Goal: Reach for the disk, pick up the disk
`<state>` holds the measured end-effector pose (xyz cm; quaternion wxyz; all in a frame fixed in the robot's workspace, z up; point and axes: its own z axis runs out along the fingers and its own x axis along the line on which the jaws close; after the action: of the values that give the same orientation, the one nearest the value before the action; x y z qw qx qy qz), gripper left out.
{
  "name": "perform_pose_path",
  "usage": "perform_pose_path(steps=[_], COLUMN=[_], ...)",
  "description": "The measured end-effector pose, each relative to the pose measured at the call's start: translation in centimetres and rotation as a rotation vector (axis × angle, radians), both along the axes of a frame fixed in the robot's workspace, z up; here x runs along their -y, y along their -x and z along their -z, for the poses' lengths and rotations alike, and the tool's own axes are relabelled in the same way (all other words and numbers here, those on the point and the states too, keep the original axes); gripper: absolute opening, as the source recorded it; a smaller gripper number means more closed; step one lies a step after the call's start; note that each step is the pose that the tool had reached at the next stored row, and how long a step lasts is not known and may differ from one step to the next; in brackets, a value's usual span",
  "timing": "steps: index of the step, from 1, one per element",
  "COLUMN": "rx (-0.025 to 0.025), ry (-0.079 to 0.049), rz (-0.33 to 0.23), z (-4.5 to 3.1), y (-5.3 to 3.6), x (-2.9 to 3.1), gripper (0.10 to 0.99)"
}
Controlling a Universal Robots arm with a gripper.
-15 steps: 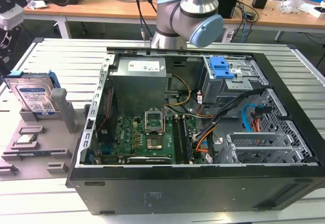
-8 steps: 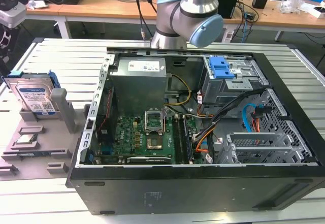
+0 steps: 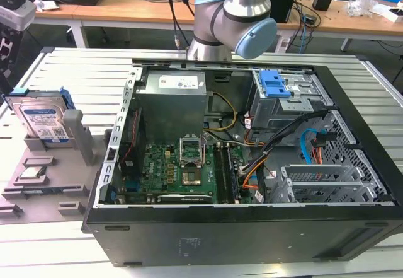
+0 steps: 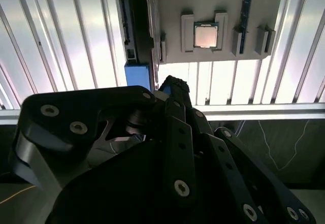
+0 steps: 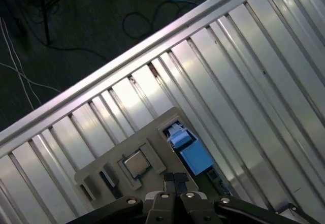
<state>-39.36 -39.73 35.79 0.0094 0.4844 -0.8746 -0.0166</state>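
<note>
**Fingers closed and empty, disk upright in its holder**

The disk stands on edge in a gray holder on the exterior view's left, about mid-height in the frame. Its labeled silver face is turned toward the camera and its blue carrier frame shows along the top edge. The holder sits on the ribbed metal counter, just beside the open computer case that takes up the centre and right of the frame. On the flat part of the same holder, lower left of the disk, lies a small square CPU chip.

The arm rises at the upper centre of the exterior view, behind the case.

In the first wrist view the fingers are pressed together with nothing between them. They hang over the gray holder, near the disk's blue carrier and the chip but touching neither. In the second wrist view the black linkage sits in the foreground, with the disk seen edge-on past the fingertips and the chip in its seat beside it.
</note>
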Motion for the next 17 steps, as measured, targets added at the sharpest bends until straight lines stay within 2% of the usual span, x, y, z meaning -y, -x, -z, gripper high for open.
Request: perform_pose_path(steps=[10, 17], rx=[0.0000, 0.0000], ry=[0.000, 0.000], rz=[-0.144, -0.225], z=[0.00, 0.00], y=[0.00, 0.00], x=[0.00, 0.00], gripper=[0.106, 0.106])
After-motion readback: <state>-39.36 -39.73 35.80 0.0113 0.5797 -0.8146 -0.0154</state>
